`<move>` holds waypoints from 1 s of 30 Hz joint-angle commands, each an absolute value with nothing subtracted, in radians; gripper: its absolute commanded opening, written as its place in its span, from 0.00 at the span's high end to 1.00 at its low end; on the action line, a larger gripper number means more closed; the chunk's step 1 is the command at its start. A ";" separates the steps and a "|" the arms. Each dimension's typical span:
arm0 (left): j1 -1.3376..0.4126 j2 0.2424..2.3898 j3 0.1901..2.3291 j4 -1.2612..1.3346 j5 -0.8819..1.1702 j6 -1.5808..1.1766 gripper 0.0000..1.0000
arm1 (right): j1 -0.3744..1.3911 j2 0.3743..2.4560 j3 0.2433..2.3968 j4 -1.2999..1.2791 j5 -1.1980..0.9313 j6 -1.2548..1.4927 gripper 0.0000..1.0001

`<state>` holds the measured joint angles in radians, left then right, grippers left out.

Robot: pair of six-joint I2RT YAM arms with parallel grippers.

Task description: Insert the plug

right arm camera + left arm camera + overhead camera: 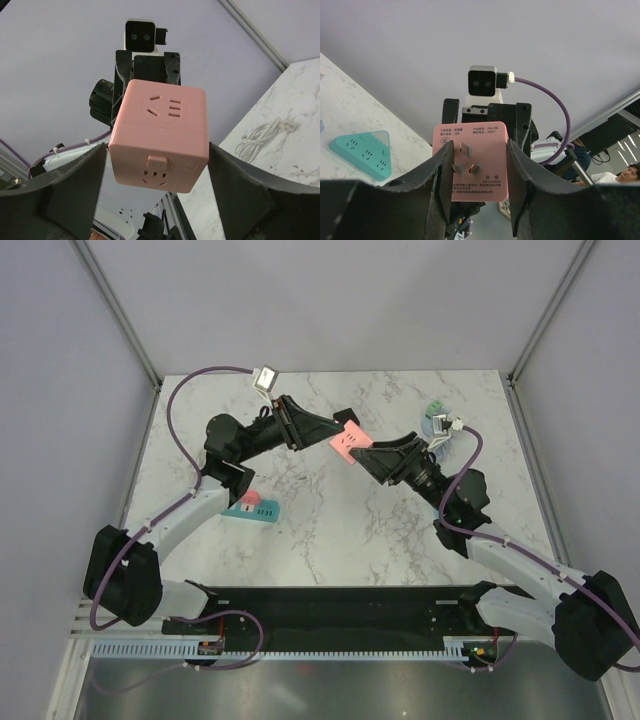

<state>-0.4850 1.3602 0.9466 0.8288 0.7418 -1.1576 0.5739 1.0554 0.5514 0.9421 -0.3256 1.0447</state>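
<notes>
Top external view: above the counter, the right fingers clamp the pink plug cube in mid-air. The right fingers are spread wide around it, gripping its two sides. It looks like a handover, so the left must open and squeeze squarely before the right lets go.

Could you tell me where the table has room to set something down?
Bare: front centre, between the strip and the right arm, and back centre. Crowded: mid-table around the cube, and the back-right cable.
</notes>
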 commanded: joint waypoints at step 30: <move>-0.495 1.098 0.987 0.044 0.368 -0.579 0.00 | 0.526 0.827 0.684 0.159 -0.166 0.855 1.00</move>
